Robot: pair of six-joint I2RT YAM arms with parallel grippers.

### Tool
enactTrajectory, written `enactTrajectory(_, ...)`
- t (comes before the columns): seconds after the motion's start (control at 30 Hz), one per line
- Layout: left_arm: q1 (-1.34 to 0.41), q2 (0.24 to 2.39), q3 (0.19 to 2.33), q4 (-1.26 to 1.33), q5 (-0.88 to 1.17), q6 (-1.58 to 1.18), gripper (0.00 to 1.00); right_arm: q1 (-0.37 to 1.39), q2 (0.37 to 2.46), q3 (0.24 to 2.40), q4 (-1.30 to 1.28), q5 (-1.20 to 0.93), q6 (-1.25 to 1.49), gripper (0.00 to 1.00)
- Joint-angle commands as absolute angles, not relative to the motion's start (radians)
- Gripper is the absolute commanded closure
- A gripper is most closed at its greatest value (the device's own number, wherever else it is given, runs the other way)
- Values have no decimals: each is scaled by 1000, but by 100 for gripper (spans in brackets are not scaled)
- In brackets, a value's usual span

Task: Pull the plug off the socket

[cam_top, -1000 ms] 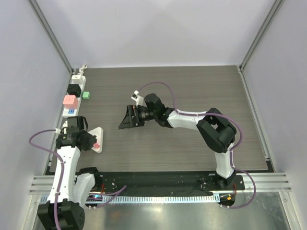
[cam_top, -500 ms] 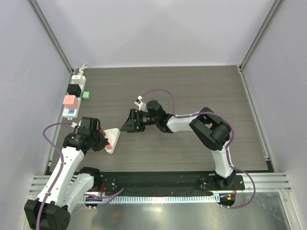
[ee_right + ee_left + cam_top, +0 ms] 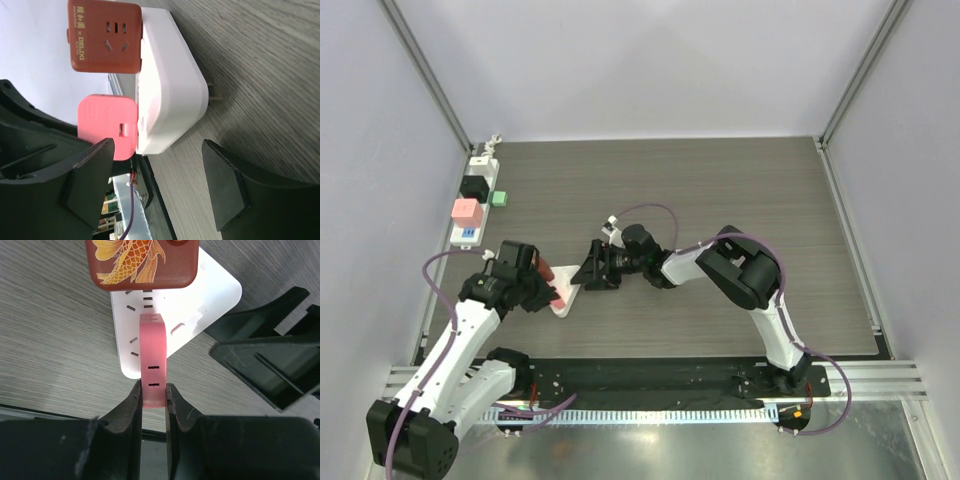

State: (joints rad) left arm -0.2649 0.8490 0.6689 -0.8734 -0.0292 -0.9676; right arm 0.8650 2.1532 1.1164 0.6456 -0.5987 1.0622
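A pink plug [image 3: 152, 360] sits plugged into a small white socket block [image 3: 210, 295], next to a red-brown plug [image 3: 142, 262] with a fish picture. My left gripper [image 3: 153, 392] is shut on the pink plug's sides and holds the block tilted just over the table, left of centre [image 3: 567, 298]. My right gripper [image 3: 157, 150] is open, facing the block from the right. One finger is beside the pink plug [image 3: 107, 125] and the other is clear of the white socket [image 3: 170, 85], whose near corner reaches about the line of the fingertips. In the top view the right gripper [image 3: 588, 272] almost meets the left one.
A long white power strip [image 3: 486, 172] lies along the table's left edge, carrying a black plug [image 3: 474, 187] and a pink plug [image 3: 467, 211]. A green block [image 3: 500, 198] lies beside it. Metal frame posts stand at the back corners.
My left arm has carried the white block and its plugs rightward toward the middle. The right gripper has come down to meet it, and its jaws have narrowed.
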Motion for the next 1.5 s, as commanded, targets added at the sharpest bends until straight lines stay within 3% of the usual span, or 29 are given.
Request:
enactTrajectory(0.0, -281, 848, 687, -819, 35, -985, 100, 880, 2180, 1149, 675, -571, 1062, 25)
enactTrajectory(0.2, -307, 845, 681, -815, 44, -994, 100, 885, 2209, 1173, 638, -554, 1022, 31)
enactTrajectory(0.63, -310, 868, 744, -818, 38, -937, 100, 885, 2256, 1223, 535, -563, 954, 65)
enactTrajectory(0.87, -310, 891, 842, -842, 8, -907, 100, 885, 2275, 1244, 477, -566, 922, 92)
enactTrajectory(0.97, -310, 893, 868, -844, -26, -907, 100, 884, 2276, 1247, 454, -560, 897, 99)
enactTrajectory(1.3, -311, 859, 910, -853, -20, -884, 100, 879, 2292, 1249, 451, -554, 880, 99)
enactTrajectory(1.47, -310, 810, 845, -727, 324, -792, 100, 876, 2296, 1249, 457, -566, 887, 99)
